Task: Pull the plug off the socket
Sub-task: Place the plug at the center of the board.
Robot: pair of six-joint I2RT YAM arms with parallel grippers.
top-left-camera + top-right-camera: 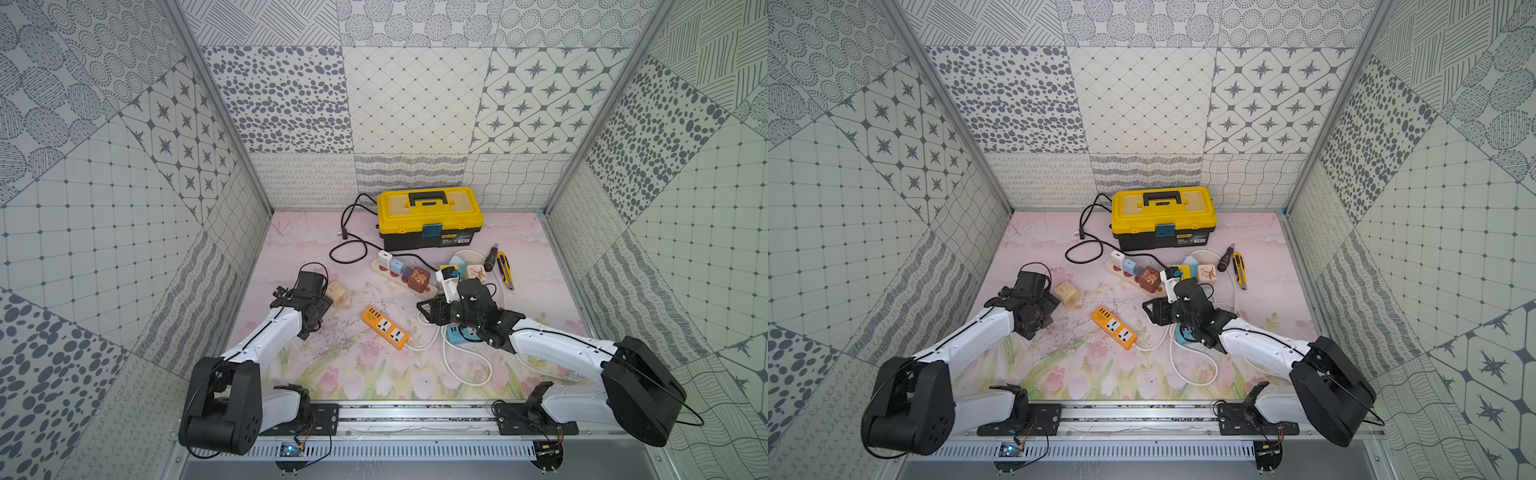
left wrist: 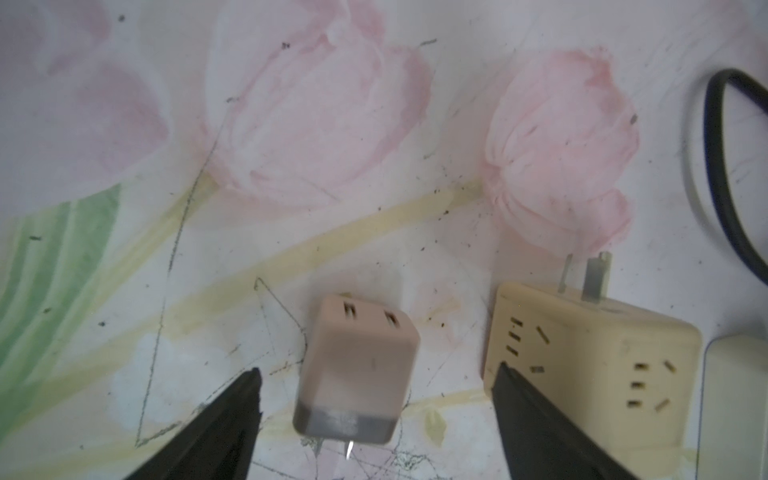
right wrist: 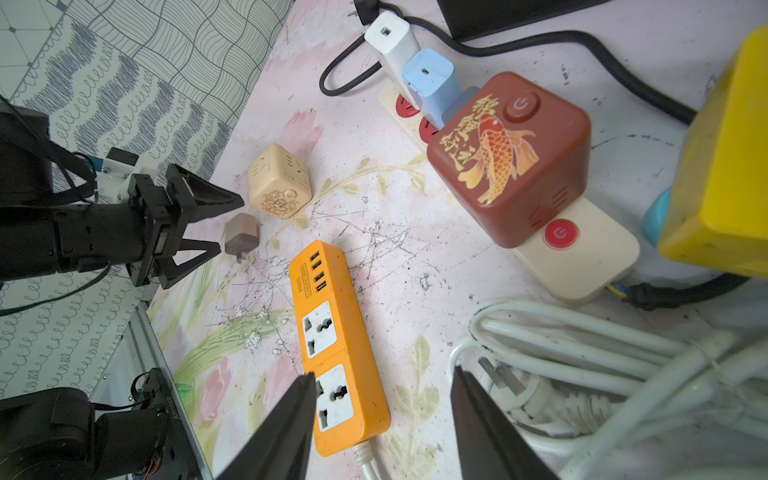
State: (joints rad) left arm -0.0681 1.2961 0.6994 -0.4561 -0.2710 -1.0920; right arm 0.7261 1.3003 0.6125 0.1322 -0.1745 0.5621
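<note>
A small brownish-pink plug sits loose and blurred on the floral mat between the fingers of my left gripper, which stands open and touches nothing. Its prongs point back toward the wrist. Next to it lies a cream cube socket, tipped with its own prongs off the mat. From the right wrist view, the plug lies free just in front of the left gripper, beside the cream cube. My right gripper hangs open and empty above the end of an orange power strip. In both top views the plug is hidden.
A white power strip carries a red-brown fish cube, a blue charger and a white charger. A coiled white cable lies by the right gripper. A yellow toolbox, screwdriver and utility knife stand behind.
</note>
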